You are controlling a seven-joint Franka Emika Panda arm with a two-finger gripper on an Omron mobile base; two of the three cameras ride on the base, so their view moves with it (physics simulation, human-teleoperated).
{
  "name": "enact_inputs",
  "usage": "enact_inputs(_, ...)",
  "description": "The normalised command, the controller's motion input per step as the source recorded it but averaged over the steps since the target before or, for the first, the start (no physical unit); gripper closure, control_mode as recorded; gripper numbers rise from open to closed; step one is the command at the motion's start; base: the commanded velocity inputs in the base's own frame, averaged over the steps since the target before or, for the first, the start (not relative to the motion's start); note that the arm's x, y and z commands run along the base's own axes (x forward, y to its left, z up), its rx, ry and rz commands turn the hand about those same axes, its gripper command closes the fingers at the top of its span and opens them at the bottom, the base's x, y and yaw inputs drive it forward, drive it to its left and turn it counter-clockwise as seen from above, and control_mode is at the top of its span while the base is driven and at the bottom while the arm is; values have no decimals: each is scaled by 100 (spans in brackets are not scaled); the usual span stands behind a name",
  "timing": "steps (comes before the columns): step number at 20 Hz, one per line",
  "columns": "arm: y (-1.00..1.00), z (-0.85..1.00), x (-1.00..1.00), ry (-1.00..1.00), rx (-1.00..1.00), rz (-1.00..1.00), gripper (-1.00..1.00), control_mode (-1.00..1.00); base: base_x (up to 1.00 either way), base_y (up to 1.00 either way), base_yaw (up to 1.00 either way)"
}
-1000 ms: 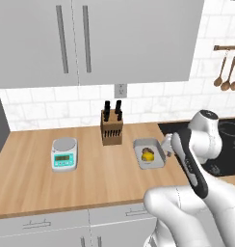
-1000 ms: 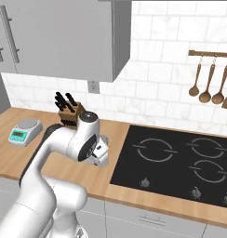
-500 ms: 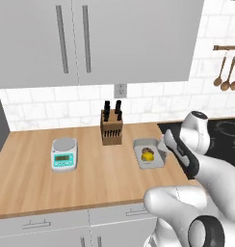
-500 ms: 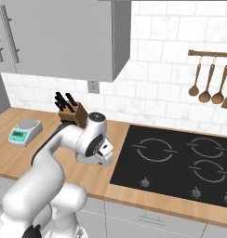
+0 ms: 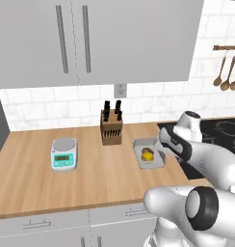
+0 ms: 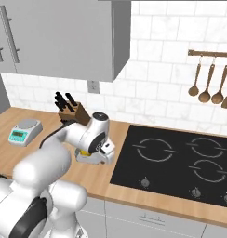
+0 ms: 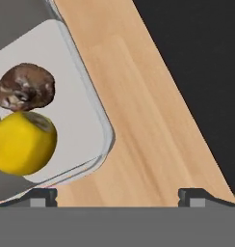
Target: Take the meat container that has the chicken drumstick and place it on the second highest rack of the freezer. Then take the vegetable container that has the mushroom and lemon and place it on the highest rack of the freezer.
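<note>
We see a wooden counter [image 5: 32, 188] under grey wall cabinets [image 5: 90, 38], a white tiled wall [image 6: 166, 51] with an outlet [image 5: 120, 90], a black hob [image 6: 180, 162] set in the counter, and wooden spoons [image 6: 210, 88] hanging on a rail.

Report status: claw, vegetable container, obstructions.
Claw open, holding nothing, low over counter. Vegetable container on counter beside it, lemon and mushroom inside. Nothing between them.

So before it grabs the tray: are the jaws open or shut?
Open: in the hand view the gripper shows its two fingertips wide apart, nothing between them.
</note>
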Motion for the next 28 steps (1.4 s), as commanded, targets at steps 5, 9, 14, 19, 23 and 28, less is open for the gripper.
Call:
enact_inputs(5, 0, -36, 17, 8, 0, 0, -100, -100, 0, 0, 0)
enact_inputs(9, 0, -26, 30, 1, 2, 0, -100, -100, 0, 0, 0)
enact_inputs(14, 0, -33, 18, 0, 1, 0, -100, -100, 0, 0, 0)
enact_inputs(19, 5, -50, 0, 7, 0, 0, 100, -100, 0, 0, 0)
enact_inputs(23, 6, -37, 0, 6, 0, 0, 100, -100, 0, 0, 0)
enact_inputs(28, 9, -5, 0, 0, 0, 0, 100, -100, 0, 0, 0)
